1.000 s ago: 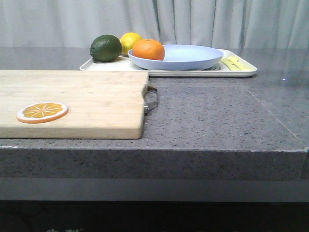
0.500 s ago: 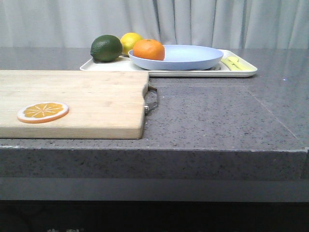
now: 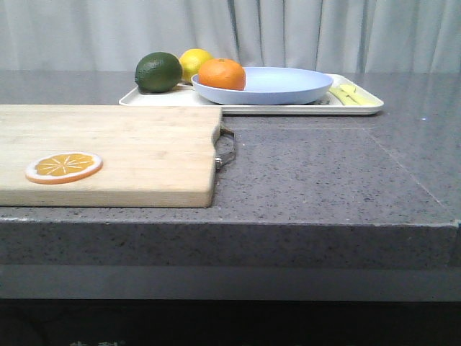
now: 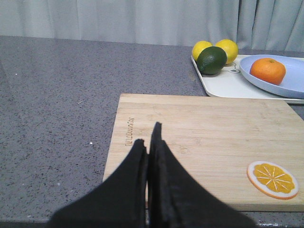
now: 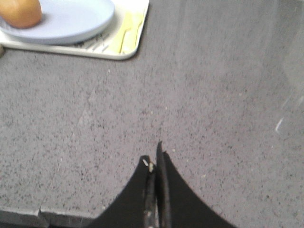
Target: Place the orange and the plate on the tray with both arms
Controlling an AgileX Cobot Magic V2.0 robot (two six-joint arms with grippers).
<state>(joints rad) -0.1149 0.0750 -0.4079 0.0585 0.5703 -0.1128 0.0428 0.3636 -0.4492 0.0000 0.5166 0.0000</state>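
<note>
The orange (image 3: 222, 73) lies in the pale blue plate (image 3: 281, 85), which rests on the cream-white tray (image 3: 360, 105) at the back of the counter. The left wrist view shows the orange (image 4: 267, 70), the plate (image 4: 292, 83) and the tray (image 4: 223, 83); the right wrist view shows the orange (image 5: 19, 12), the plate (image 5: 71, 21) and the tray (image 5: 123, 47). My left gripper (image 4: 147, 135) is shut and empty above the near edge of the cutting board. My right gripper (image 5: 153, 159) is shut and empty over bare counter, well short of the tray. Neither gripper shows in the front view.
A wooden cutting board (image 3: 130, 151) with a metal handle (image 3: 227, 150) covers the left of the counter, with a flat orange slice (image 3: 63, 167) on it. A dark green lime (image 3: 158, 71) and lemons (image 3: 194, 62) sit on the tray's left part. The counter's front edge (image 3: 230, 216) is near.
</note>
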